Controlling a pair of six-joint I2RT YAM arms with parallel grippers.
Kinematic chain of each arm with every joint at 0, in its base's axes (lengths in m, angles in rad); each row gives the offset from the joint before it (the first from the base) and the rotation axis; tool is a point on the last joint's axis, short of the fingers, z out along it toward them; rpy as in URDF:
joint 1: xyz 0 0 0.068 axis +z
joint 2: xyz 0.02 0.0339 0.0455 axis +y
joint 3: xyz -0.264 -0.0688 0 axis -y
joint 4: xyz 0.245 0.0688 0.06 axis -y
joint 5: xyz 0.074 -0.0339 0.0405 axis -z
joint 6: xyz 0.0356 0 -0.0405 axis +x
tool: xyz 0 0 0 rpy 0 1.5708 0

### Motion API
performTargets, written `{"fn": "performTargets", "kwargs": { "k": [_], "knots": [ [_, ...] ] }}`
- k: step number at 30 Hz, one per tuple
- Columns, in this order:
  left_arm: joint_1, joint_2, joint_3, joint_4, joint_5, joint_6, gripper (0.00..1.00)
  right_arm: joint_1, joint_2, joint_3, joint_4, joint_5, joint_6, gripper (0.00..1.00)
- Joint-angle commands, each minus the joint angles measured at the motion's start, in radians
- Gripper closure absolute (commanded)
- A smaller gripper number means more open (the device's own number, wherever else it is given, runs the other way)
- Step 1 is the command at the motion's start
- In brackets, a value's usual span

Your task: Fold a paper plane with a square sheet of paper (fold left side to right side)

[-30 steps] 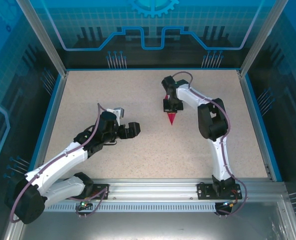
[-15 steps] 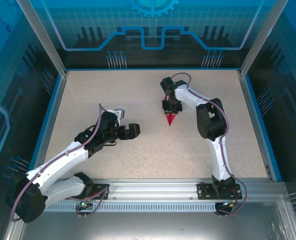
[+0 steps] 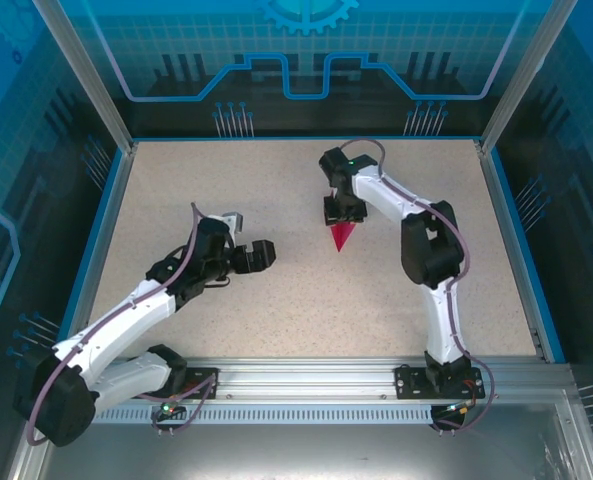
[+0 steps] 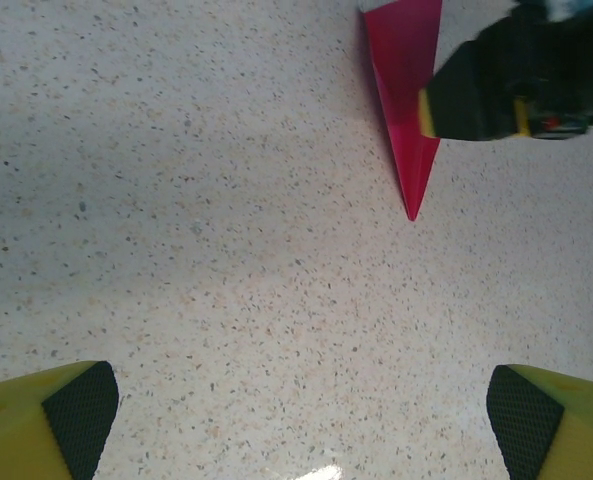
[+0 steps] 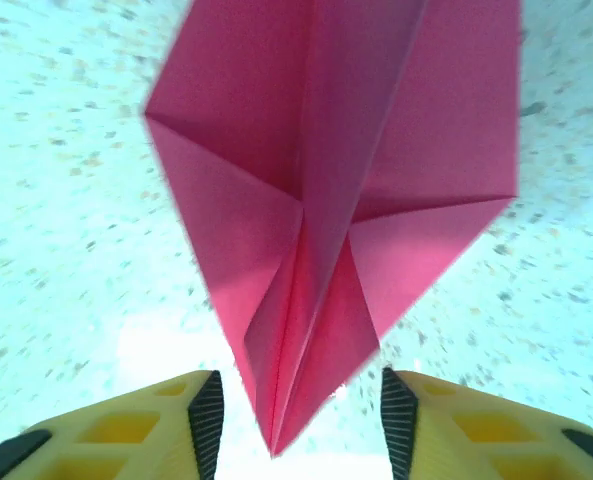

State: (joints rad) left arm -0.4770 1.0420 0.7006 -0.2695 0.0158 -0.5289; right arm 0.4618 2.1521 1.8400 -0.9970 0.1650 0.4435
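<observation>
Paper plane (image 3: pixel 344 236) looks finished; release in hand.
Right gripper (image 5: pixel 294 415) fingers parted around its tail, left gripper (image 3: pixel 248 238) wide open, empty; next, lift clear.

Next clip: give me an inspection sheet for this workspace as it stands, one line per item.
Surface: speckled beige table top, no marks seen.
Job's things: paper plane, a pink pointed dart, nose toward the arm bases, tail at the right tool.
Clutter: nothing seen.
Tools: left tool open over bare table, apart from the plane; right tool open, jaws parted either side of the plane's tail.
Cables: left arm cable and right arm cable run along the arms, no snag seen.
Surroundings: blue printed panels, metal rail carrying the arm bases.
</observation>
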Motion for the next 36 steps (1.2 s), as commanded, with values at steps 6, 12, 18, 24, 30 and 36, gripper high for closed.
{"fn": "performTargets", "kwargs": {
  "k": [6, 12, 18, 24, 30, 36],
  "knots": [
    [0.111, 0.009, 0.062, -0.014, -0.052, -0.029, 0.01, -0.014, -0.432, -0.249, 0.089, 0.034, -0.115, 0.27],
    [0.153, -0.005, 0.080, 0.041, -0.239, 0.041, 0.01, -0.123, -0.738, -0.546, 0.277, 0.050, -0.174, 0.14],
    [0.158, 0.002, 0.043, 0.186, -0.399, 0.200, 0.01, -0.258, -0.992, -0.885, 0.582, 0.105, -0.192, 0.01],
    [0.172, 0.041, -0.055, 0.360, -0.517, 0.363, 0.01, -0.339, -1.063, -1.149, 0.887, 0.156, -0.301, 0.01],
    [0.224, 0.161, -0.094, 0.431, -0.545, 0.406, 0.01, -0.375, -0.987, -1.349, 1.259, 0.152, -0.406, 0.01],
    [0.240, 0.258, -0.190, 0.679, -0.494, 0.494, 0.01, -0.389, -0.859, -1.426, 1.546, 0.047, -0.443, 0.01]
  ]
}}
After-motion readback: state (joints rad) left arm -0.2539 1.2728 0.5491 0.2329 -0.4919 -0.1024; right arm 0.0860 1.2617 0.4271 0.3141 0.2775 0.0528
